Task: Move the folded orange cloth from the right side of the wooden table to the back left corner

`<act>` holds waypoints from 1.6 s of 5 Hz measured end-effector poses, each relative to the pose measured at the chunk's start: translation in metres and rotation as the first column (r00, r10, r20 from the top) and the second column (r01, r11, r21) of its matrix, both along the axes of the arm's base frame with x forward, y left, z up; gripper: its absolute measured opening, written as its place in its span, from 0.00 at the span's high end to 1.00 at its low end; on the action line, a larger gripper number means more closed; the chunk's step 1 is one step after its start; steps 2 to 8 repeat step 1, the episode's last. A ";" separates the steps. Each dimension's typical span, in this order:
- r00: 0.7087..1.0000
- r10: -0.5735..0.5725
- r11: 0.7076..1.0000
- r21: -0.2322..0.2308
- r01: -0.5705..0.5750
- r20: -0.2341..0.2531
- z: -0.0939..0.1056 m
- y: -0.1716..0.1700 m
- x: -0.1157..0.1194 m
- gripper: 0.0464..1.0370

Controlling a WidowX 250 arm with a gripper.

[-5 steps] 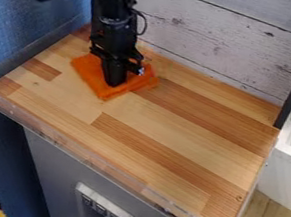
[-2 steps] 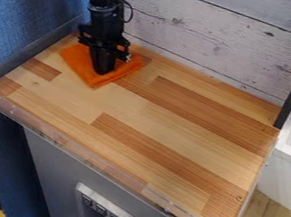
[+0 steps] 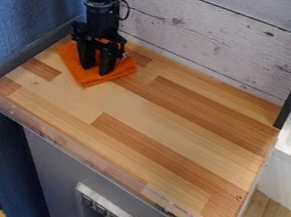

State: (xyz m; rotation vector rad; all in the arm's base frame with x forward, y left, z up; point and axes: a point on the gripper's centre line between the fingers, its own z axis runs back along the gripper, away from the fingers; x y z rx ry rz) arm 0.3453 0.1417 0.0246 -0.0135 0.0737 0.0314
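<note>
Gripper (image 3: 96,69) w/ fingers apart, over orange cloth (image 3: 85,76), nr back-left corner of wooden table (image 3: 152,126); cloth lies flat-ish, white plank wall (image 3: 204,37) behind.

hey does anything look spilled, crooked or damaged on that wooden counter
Nothing looks spilled. The orange cloth lies slightly askew beneath the open gripper. A small dark mark shows near the wooden counter's front edge; I can't tell if it's damage.
</note>
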 end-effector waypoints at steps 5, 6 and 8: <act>0.999 -0.009 1.000 0.018 0.008 0.046 0.025 -0.015 0.001 0.04; 0.999 -0.009 1.000 0.018 0.008 0.046 0.025 -0.015 0.001 0.04; 0.999 -0.009 1.000 0.018 0.008 0.046 0.025 -0.015 0.001 0.04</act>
